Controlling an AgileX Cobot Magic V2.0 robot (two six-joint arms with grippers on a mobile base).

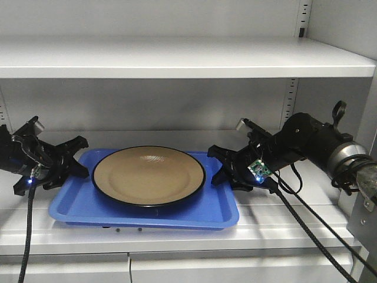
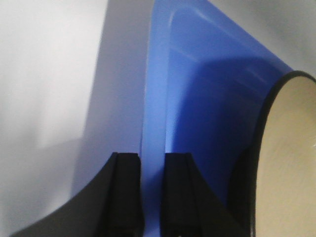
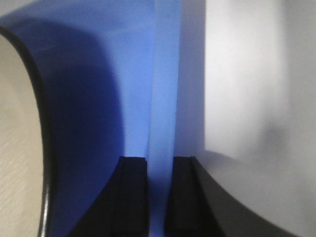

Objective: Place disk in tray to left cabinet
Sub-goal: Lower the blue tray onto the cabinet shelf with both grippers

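Observation:
The tan disk with a black rim lies in the blue tray, which rests on a shelf of the light grey cabinet. My left gripper is at the tray's left edge and my right gripper at its right edge. In the left wrist view the gripper has the tray's rim between its narrowly spaced jaws, with the disk to the right. In the right wrist view the gripper holds the rim the same way, with the disk to the left.
An upper shelf hangs low over the tray. Slotted rails run up the back wall. The cabinet's right wall stands close behind my right arm. Black cables trail over the shelf's front edge.

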